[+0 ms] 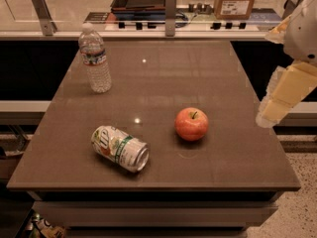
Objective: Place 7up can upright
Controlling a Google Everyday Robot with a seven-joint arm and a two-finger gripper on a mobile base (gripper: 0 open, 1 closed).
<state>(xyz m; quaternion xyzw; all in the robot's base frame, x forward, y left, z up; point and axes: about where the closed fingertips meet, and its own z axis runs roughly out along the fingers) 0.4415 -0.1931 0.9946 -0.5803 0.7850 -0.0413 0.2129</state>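
At the lower left of the worktop [173, 83] the 7up can [120, 148] lies sideways, the gripper [285, 95] at far right, its jaws fully open.

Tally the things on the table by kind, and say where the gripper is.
Can: 1, lying on its side
Bottle: 1, upright
Apple: 1
Total: 3
Gripper: beyond the right edge of the table, apart from all three.

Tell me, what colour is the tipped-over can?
The 7up can is white with green lettering, camera view; the gripper hangs beside the table.
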